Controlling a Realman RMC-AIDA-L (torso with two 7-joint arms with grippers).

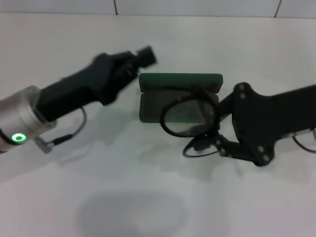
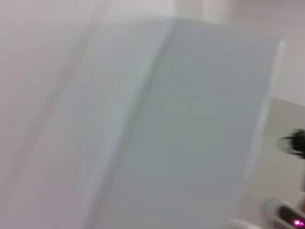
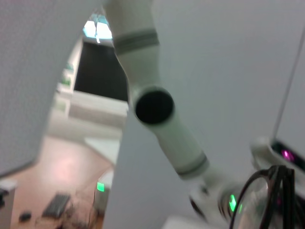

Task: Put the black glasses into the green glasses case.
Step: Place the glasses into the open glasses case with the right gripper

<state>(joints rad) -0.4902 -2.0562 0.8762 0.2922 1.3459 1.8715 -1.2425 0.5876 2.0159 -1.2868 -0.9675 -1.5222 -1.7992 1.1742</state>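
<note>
At frame centre: open green glasses case (image 1: pixel 180 96) on table (image 1: pixel 148 197) | right tool (image 1: pixel 213 129) grasping black glasses (image 1: pixel 190 117) over case's tray | left tool (image 1: pixel 143 57) upper left of case, grip cannot tell

This is looking like a robotics lab or test room. A bare white table (image 1: pixel 148 197) is sitting against a white tiled wall (image 1: pixel 197 6), and white partition panels (image 3: pixel 214 71) are standing around it. Past them, a reddish floor (image 3: pixel 52 167) is showing, with equipment and cables (image 3: pixel 57 205) lying about.
</note>
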